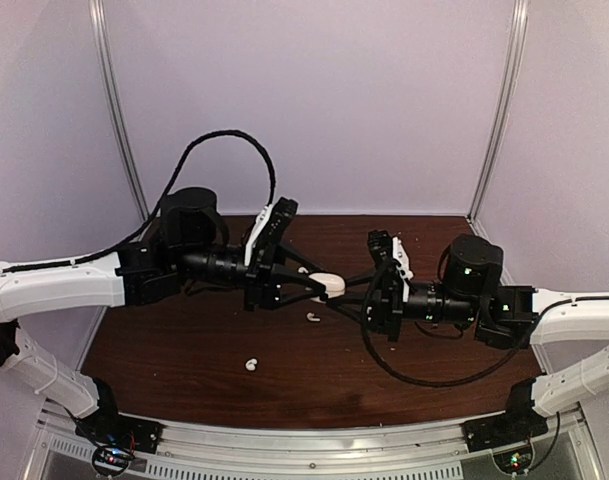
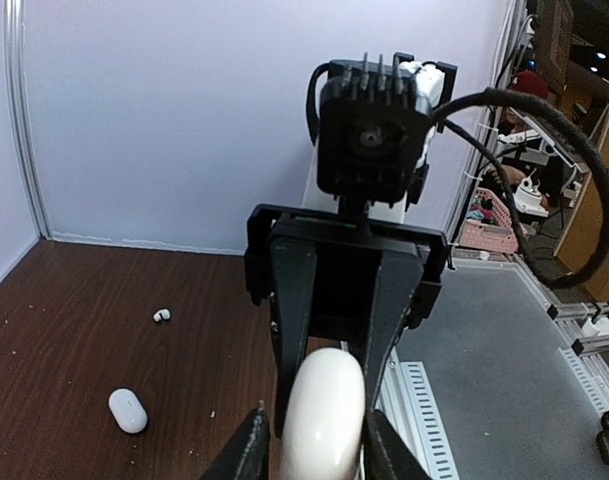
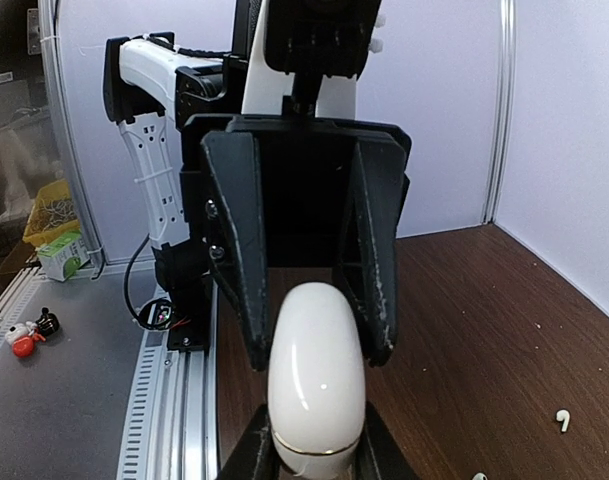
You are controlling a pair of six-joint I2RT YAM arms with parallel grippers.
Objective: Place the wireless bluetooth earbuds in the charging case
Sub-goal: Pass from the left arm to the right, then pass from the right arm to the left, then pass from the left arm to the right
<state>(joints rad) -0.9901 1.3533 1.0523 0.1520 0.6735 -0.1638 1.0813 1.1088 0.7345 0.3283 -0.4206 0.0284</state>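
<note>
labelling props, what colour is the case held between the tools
The case is glossy white, clearest in the right wrist view.

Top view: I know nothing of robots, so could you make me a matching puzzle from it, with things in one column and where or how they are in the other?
Things:
1. case
2. front earbud
3. table
4. cable

Places, colours or states:
a. dark brown wood
b. black, looping up over the left arm
c. pinched between left gripper and right gripper
d. lying alone, nearest the arms' bases

Pairs: 1-c, 2-d, 3-a, 4-b
</note>
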